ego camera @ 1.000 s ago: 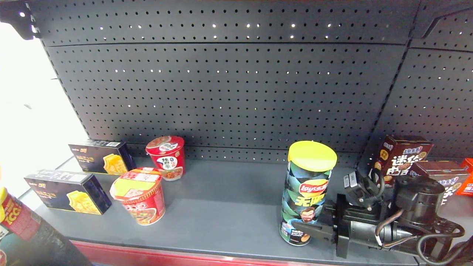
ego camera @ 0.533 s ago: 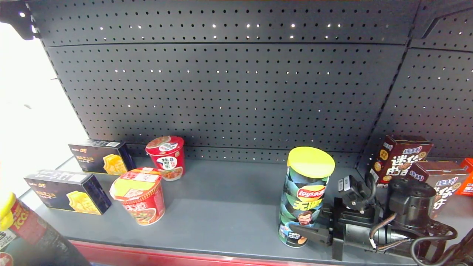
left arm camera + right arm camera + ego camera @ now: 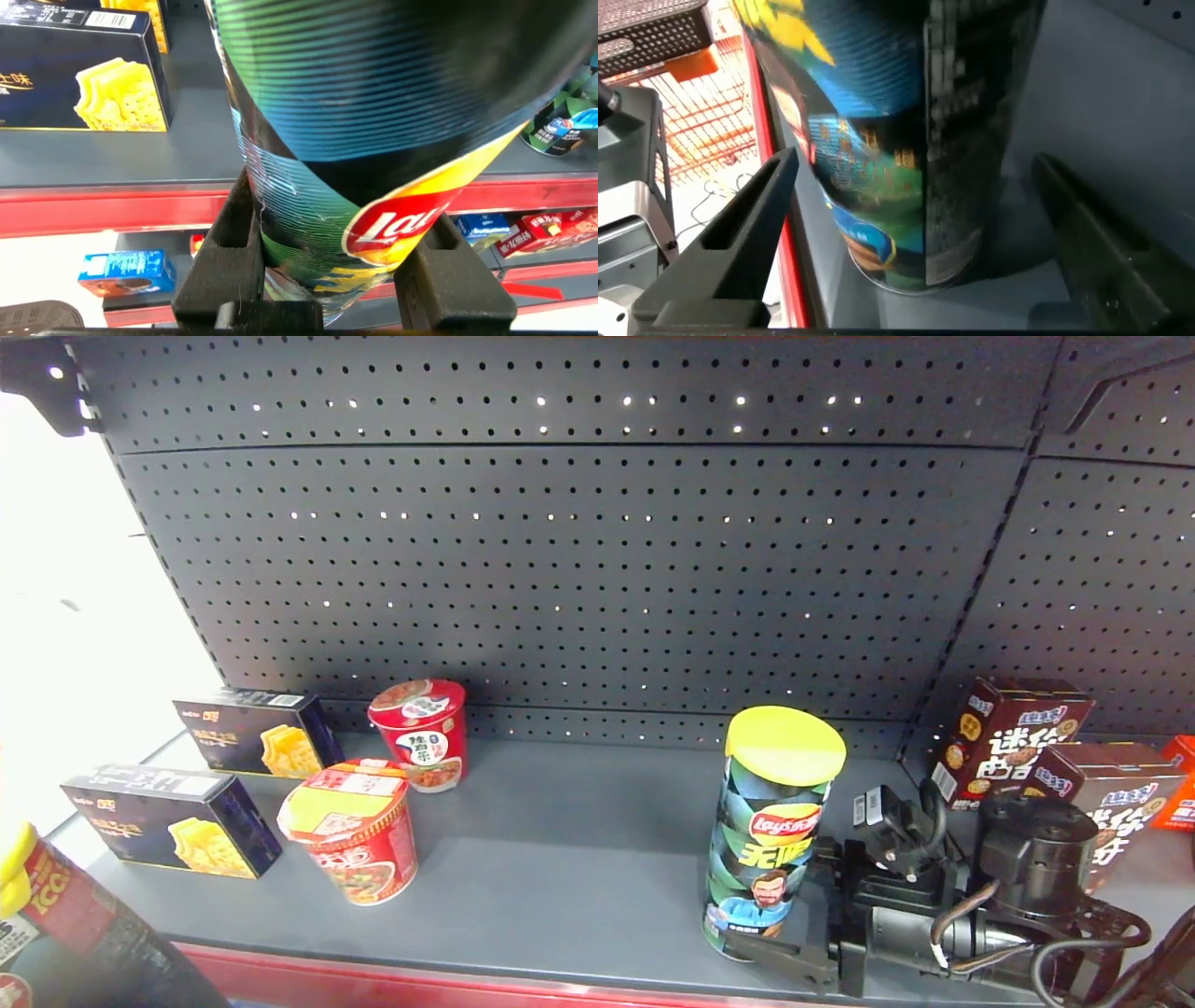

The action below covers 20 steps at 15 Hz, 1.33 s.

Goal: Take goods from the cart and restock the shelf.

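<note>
A tall chips can (image 3: 773, 831) with a yellow lid stands upright near the front right of the grey shelf board (image 3: 579, 859). My right gripper (image 3: 777, 907) straddles its lower part, open; in the right wrist view its fingers (image 3: 747, 233) stand clear of the can (image 3: 906, 159) on both sides. My left gripper (image 3: 336, 271) is shut on a second chips can (image 3: 374, 121), which appears at the lower left of the head view as a dark can (image 3: 56, 915) with a yellow lid and red label, below the shelf's front edge.
Two red noodle cups (image 3: 350, 831) (image 3: 420, 733) and two dark cracker boxes (image 3: 173, 821) (image 3: 257, 733) occupy the shelf's left side. Brown snack boxes (image 3: 1013, 737) stand at the right. The perforated back panel (image 3: 579, 579) rises behind. An orange cart basket (image 3: 701, 121) lies below.
My right gripper lowered the chips can onto the shelf, then its fingers spread apart and let go. The can in my left gripper shifted slightly.
</note>
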Motion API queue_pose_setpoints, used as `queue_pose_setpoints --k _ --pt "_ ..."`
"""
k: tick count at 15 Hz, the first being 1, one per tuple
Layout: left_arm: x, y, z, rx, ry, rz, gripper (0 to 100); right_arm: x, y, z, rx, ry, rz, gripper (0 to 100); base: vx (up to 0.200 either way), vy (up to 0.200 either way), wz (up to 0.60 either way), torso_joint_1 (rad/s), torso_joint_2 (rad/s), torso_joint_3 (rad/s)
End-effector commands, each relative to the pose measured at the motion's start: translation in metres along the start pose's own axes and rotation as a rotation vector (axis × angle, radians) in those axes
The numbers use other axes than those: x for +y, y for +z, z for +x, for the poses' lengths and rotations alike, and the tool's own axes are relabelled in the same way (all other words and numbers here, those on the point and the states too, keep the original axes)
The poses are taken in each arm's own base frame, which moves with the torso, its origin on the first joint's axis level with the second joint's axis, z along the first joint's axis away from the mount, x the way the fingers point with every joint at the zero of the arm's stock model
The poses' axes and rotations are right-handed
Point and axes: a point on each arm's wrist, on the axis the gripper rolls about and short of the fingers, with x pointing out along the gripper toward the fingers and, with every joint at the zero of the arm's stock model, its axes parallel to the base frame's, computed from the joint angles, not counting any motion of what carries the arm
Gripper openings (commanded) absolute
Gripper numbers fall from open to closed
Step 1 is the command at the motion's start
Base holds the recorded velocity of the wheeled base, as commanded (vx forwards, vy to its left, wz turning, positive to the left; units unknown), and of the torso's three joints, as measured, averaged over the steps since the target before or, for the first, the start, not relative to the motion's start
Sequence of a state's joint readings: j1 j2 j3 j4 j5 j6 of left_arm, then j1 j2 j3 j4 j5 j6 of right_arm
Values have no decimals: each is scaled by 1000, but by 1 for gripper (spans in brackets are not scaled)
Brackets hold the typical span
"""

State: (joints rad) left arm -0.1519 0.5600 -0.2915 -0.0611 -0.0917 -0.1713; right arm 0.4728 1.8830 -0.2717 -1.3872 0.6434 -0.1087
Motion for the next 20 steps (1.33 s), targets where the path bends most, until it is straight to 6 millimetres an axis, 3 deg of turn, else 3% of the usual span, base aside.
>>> queue_pose_setpoints --k 1,11,20 --pt "0 0 0 0 0 -1 0 3 3 -7 -10 -7 -8 100 0 0 0 0 0 0" --pt "0 0 -1 -5 -1 1 0 12 21 -52 -77 -98 -48 100 0 0 0 0 0 0" --pt "0 -1 -4 -21 -7 4 0 52 45 -101 -224 -124 -169 100 0 0 0 0 0 0"
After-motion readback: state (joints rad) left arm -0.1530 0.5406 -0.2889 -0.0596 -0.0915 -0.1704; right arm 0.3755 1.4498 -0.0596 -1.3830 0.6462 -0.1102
